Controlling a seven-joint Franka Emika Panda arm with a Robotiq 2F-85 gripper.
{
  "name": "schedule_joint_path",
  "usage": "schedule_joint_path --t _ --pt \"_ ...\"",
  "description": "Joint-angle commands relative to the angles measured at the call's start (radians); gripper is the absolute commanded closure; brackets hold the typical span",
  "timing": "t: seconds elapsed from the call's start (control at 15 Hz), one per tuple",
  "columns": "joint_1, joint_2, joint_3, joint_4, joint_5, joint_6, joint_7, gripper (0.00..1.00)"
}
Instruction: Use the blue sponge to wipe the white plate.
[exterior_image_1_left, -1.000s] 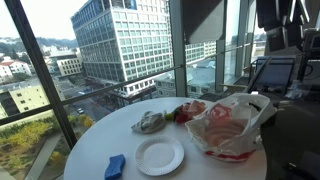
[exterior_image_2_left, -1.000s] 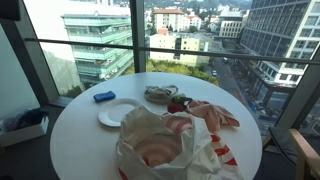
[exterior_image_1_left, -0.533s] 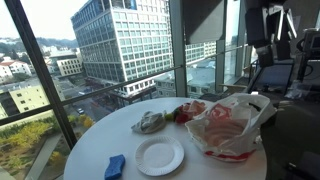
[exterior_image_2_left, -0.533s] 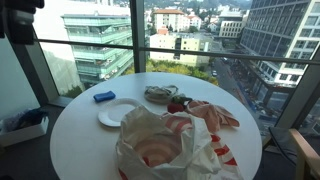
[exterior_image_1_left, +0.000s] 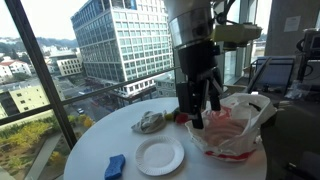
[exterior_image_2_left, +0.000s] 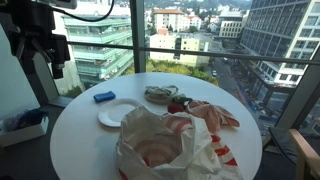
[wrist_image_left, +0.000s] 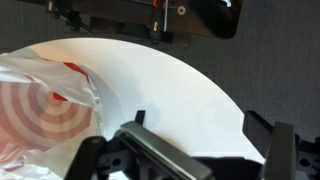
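My claw (exterior_image_1_left: 200, 114) hangs spread, gripping nothing. In both exterior views the blue sponge (exterior_image_1_left: 115, 166) lies well below it, beside the white plate (exterior_image_1_left: 159, 156). The wrist view catches only the table (wrist_image_left: 180, 90) and, probably, a plastic bag (wrist_image_left: 40, 105).

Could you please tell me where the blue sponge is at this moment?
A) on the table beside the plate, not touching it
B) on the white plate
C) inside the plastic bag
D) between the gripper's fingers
A: the blue sponge lies on the table beside the white plate, with a gap showing between them.
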Motion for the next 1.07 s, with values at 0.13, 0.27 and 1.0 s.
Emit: schedule_joint_path --t 0.13,0.27,1.0 --pt "0.048 0.355 0.057 0.232 -0.156 0.144 0.172 0.00" --pt "0.080 0.457 0.047 0.323 -0.190 0.169 0.272 0.00" --pt "0.159 0.551 -0.003 0.387 -0.155 0.186 0.309 0.00"
